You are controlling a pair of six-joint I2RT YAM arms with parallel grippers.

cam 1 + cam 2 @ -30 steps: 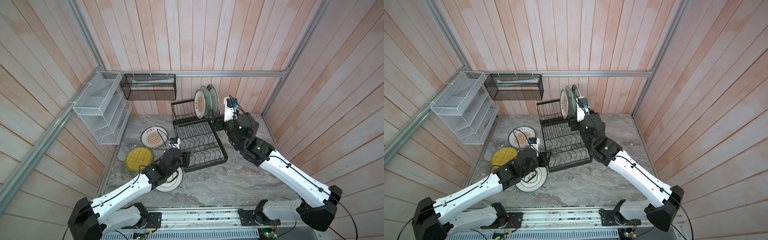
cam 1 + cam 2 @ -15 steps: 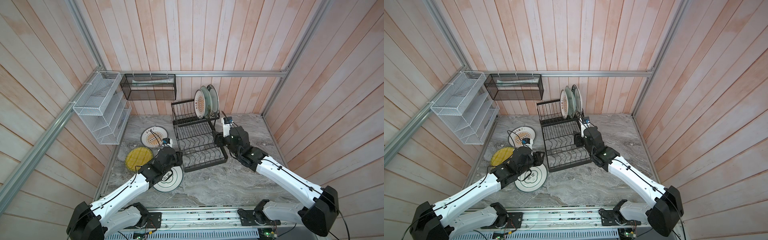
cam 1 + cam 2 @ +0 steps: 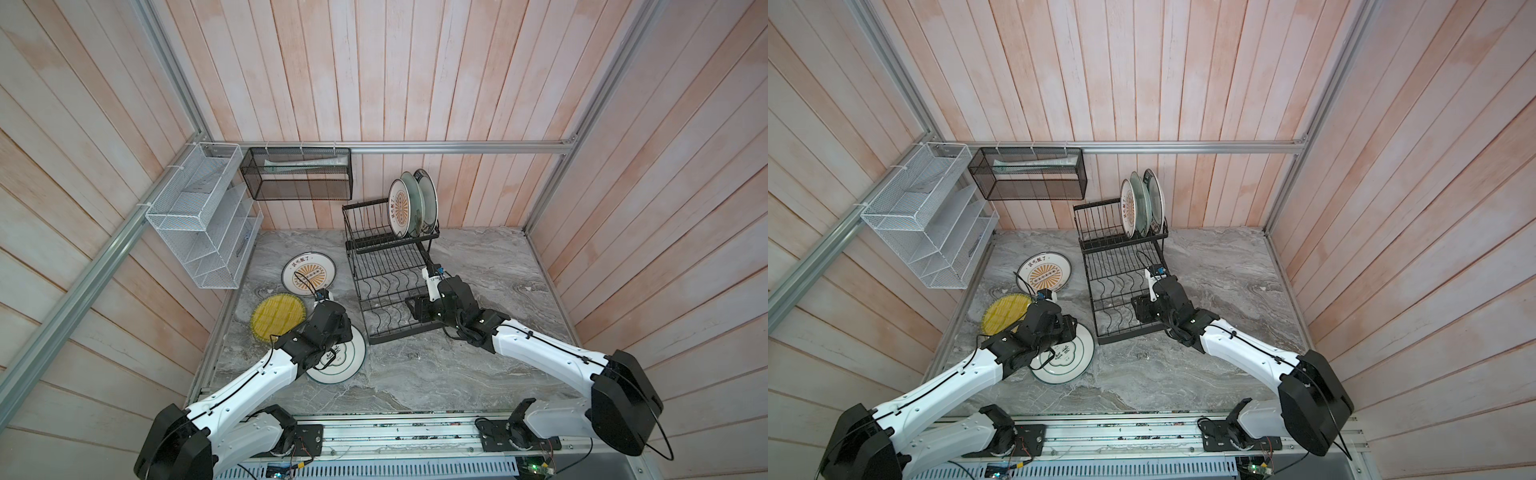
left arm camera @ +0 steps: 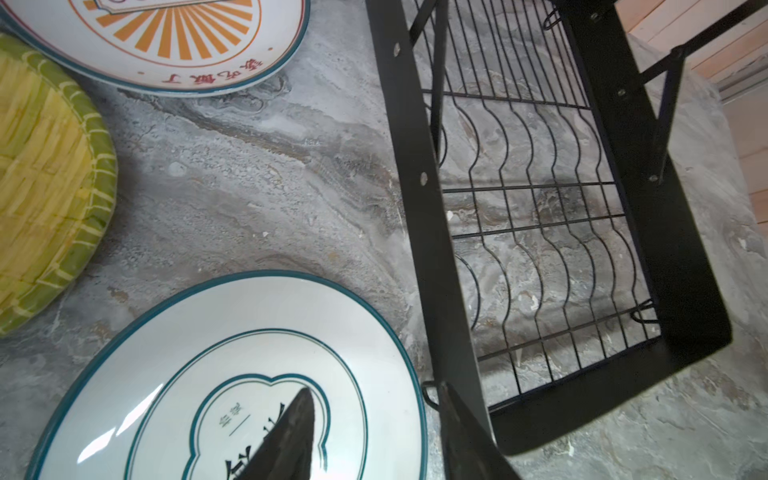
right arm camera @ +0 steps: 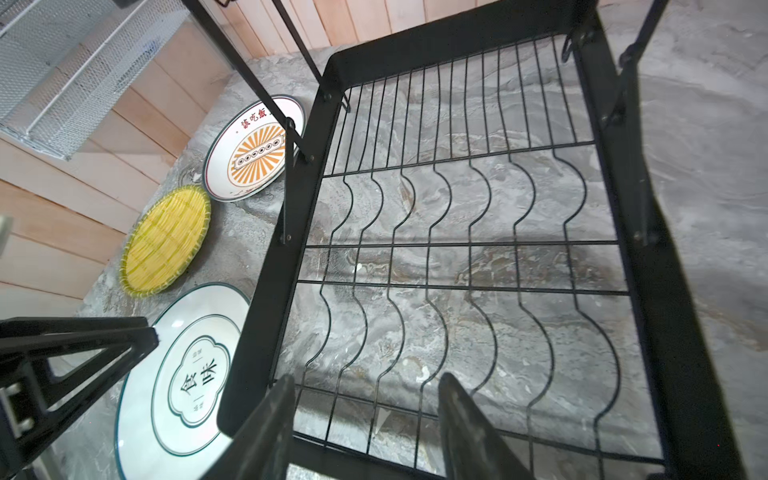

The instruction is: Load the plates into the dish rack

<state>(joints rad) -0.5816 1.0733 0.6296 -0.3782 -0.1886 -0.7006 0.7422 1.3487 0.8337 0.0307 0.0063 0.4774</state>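
- The rack point(image 3: 388, 266) stands on the grey desk point(image 3: 457, 374), close to the back wall.
- At the right end of the rack's upper basket three plates stand on edge, one behind the other. They are a sunburst plate point(image 3: 400, 208), a mint plate point(image 3: 417, 199) and a plate with dark letters on its rim point(image 3: 430, 199).
- Left of the rack three more plates lie flat on the desk.
- Of these, the second sunburst plate point(image 3: 309, 274) lies towards the rack's back, and the yellow plate point(image 3: 277, 318) lies just beside it.
- The green-ringed plate point(image 3: 349, 361) lies nearest to the rack's front left corner.
- The left jaws are over the green-ringed plate and stand apart, gripping nothing. In the left wrist view one finger point(image 4: 286, 440) is above the plate's middle and the other finger point(image 4: 465, 436) is beside the rack's corner. I cannot tell if they touch the plate.
- The right jaws are over the front part of the rack's lower tray. They also stand apart and hold nothing; between the fingers point(image 5: 266, 428) only the tray's wires are seen.
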